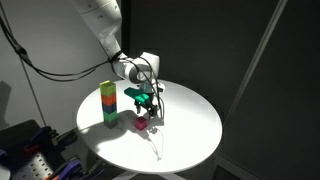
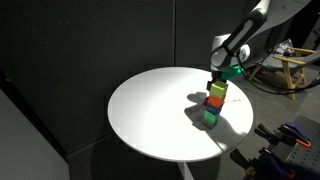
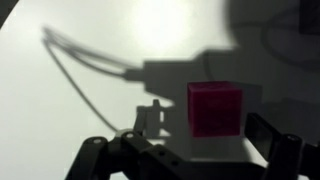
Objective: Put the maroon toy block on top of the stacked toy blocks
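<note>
The maroon toy block (image 1: 141,124) rests on the white round table (image 1: 190,125), near the foot of the stacked toy blocks (image 1: 108,105), and nothing holds it. The gripper (image 1: 146,100) hangs over it and points down, probably because the cube must be taken from above before it can go on the column. In the wrist view the block shows between the two dark fingers (image 3: 272,140), which stand wide apart and touch nothing. Such an opening seems chosen to give room to descend around the cube without pushing it toward the stack.
</note>
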